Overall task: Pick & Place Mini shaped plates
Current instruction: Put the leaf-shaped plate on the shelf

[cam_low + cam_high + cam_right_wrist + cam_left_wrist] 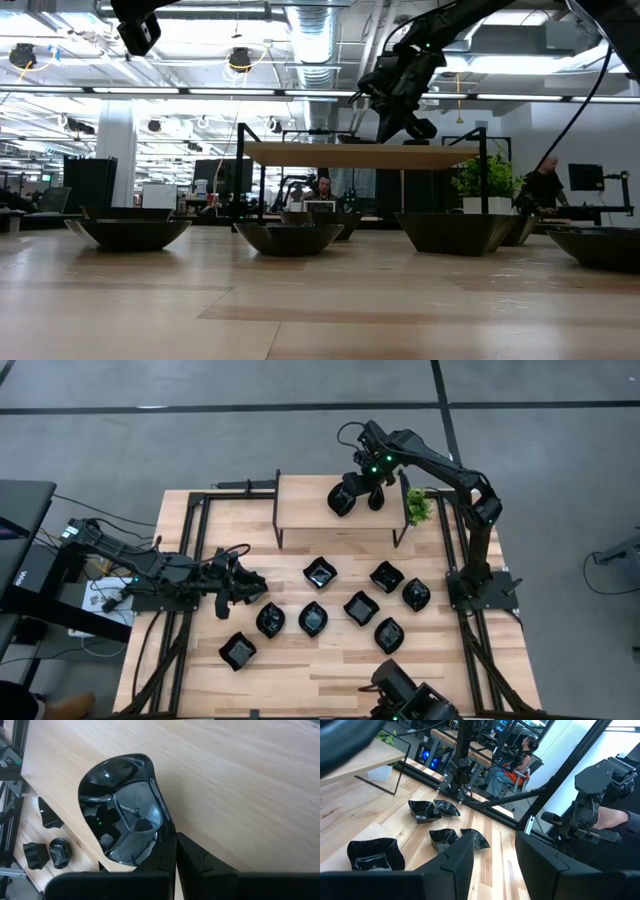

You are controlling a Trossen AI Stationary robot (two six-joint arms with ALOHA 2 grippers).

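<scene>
Several glossy black mini shaped plates (360, 607) sit on their bases on the wooden table, in a loose group at its middle. At the table's far side stands a raised wooden shelf (310, 510). Over its right part my right gripper (175, 855) slants down, shut on one more plate (125, 810), which also shows from above (342, 498). My left gripper (495, 865) hovers level near the left edge (250, 585), open, with nothing between its fingers. My right gripper pinches the plate's rim (164, 836) between its two fingers, which slant down from the table's right. The plate is tilted, its hollow side turned toward the wrist, just over the shelf top. Whether its lower edge touches the shelf I cannot tell.
A small green plant (418, 507) stands at the shelf's right end, close to my right arm. Black frame rails run along the table's edges (190, 550). Another dark device (410, 700) sits at the near edge. A person sits beyond the table (515, 765).
</scene>
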